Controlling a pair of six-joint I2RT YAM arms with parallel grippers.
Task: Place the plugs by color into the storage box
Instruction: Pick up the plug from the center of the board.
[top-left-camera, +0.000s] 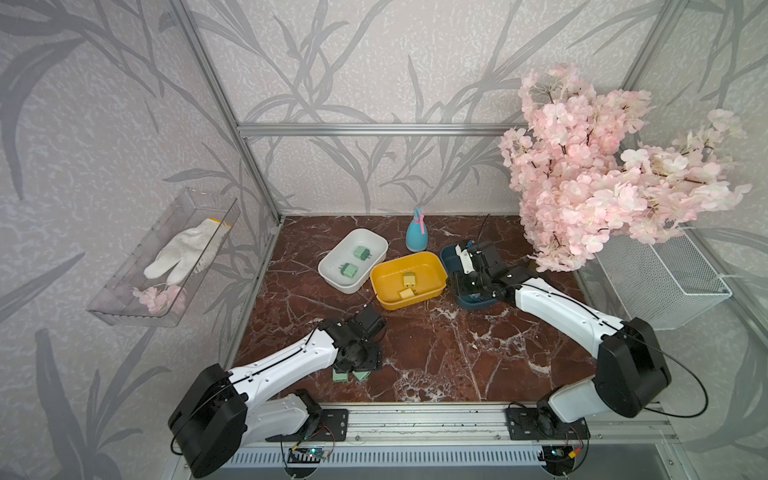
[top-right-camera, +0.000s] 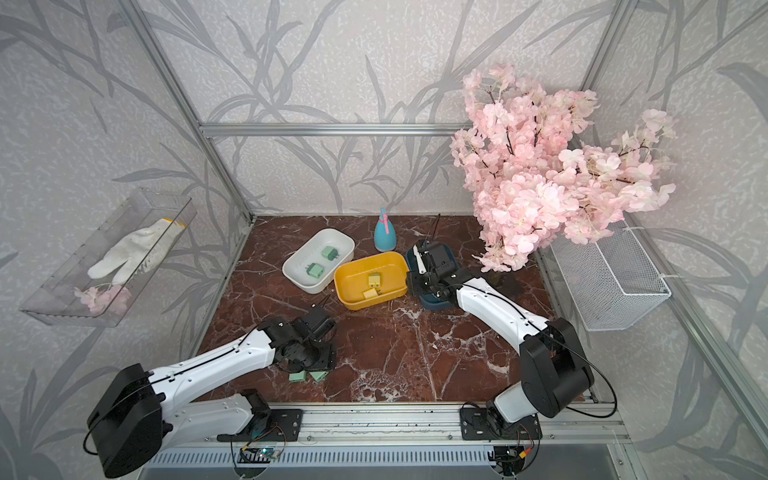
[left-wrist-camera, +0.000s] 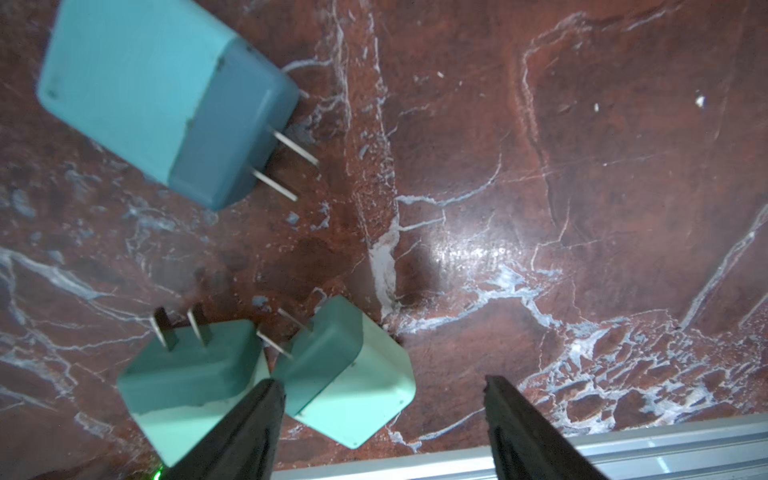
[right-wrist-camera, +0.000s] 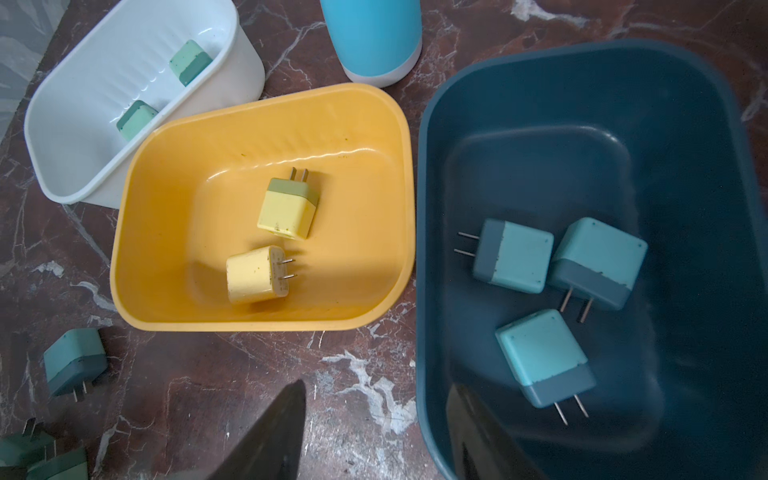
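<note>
Jaws apart and empty on both: left gripper bracketed mint plug, probably for pickup; right gripper hovered at blue box rim.

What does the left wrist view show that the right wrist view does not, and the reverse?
Only left wrist: the aluminium rail. Only right wrist: the white box, yellow box and dark blue box, each holding plugs, and the spray bottle. Both: the loose teal plug and two loose green plugs on the marble table.
</note>
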